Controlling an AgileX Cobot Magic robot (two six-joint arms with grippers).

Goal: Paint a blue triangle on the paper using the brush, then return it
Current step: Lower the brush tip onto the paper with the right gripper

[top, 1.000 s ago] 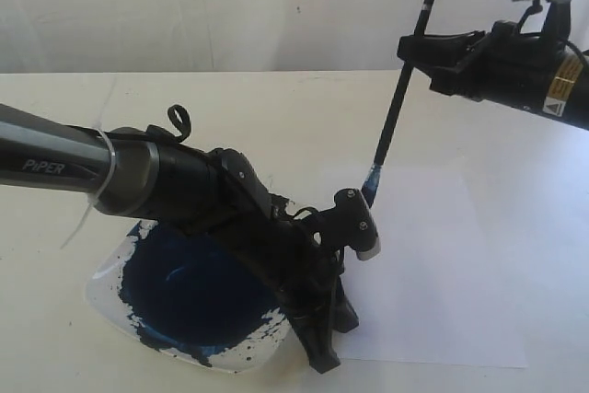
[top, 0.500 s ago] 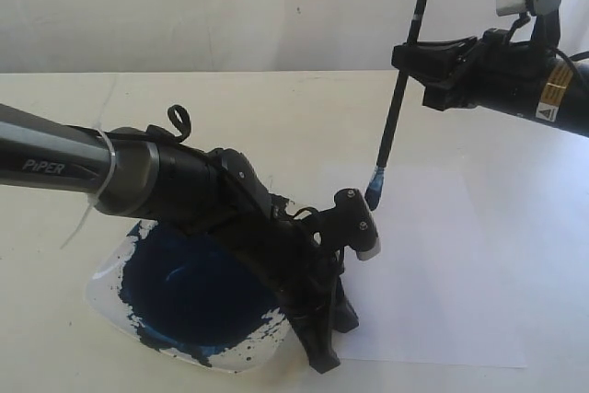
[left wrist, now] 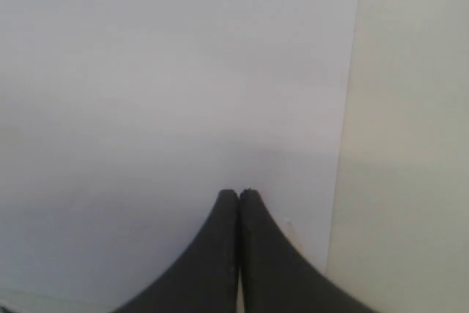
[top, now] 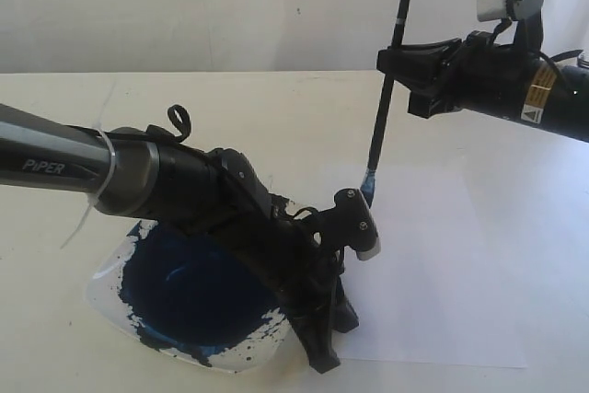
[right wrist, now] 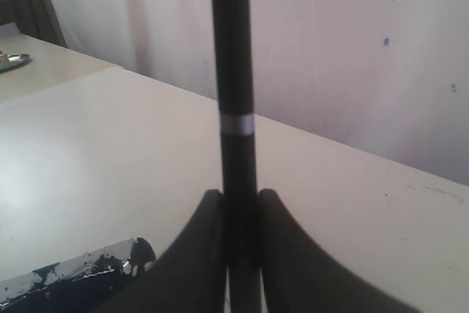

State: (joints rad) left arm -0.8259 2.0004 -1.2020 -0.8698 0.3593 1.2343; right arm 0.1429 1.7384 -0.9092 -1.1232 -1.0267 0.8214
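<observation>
a: right gripper (top: 396,60) is up high on the right, and it's got the brush (top: 381,109) pinched between its jaws, well up the black handle.
b: firm grasp, yes. the right wrist view has both jaws pressed on the handle, close by the silver band (right wrist: 237,124). the brush stands nearly upright, top leaning a touch to the right in the exterior view.
a: and the bristle tip (top: 369,189), stained blue, hangs down at the far left part of the paper (top: 442,264). touching the sheet or just over it? i cannot tell from here.
b: it's right beside the left arm's wrist housing, very close.
a: over to the left gripper (left wrist: 238,194). jaws clenched, tip against tip, nothing between them, pointing down over the paper near one edge, with the table (left wrist: 410,144) beyond that edge.
b: whether those tips press on the sheet, can't say.
a: the left arm stretches across the plate (top: 99,290), which lies on the table just left of the paper. touching it or overlapping it? that's hidden under the arm.
b: dark blue paint (top: 193,292) is pooled in the middle of that plate, with smears out toward the rim.
a: the paper lies flat, white where it shows.
</observation>
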